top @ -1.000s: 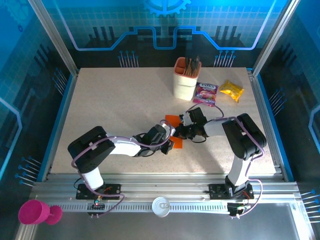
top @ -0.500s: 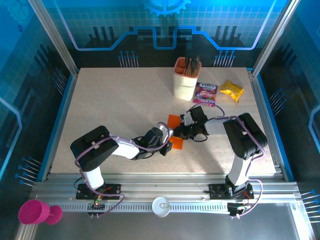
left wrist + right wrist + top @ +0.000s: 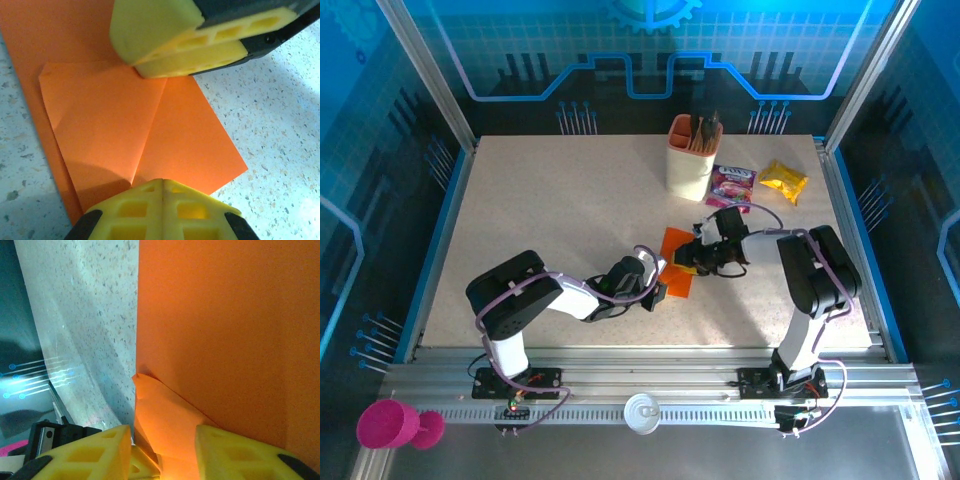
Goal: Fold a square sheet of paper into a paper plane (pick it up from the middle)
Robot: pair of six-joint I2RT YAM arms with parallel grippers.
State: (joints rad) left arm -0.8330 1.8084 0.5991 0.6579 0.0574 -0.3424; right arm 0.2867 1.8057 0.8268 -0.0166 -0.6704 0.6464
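Early on: square sheet of paper (image 3: 190,150) with centre crease and one corner flap, no dart yet. Left gripper (image 3: 162,192) closed; right gripper (image 3: 162,437) parted.

Left arm (image 3: 563,293), right arm (image 3: 815,270): black joints, white links, lilac cables (image 3: 770,214) looping alongside. Left gripper (image 3: 162,190) and right gripper (image 3: 163,445) carry yellow fingers (image 3: 135,212) (hollowed with square pockets) on black mounts.

Peach cup (image 3: 690,165) w/ dark utensils stands nr far edge of bench (image 3: 550,220), right of ctr. Purple snack pkt (image 3: 731,187) just beside it; yellow pkt (image 3: 784,181) twd far right corner.
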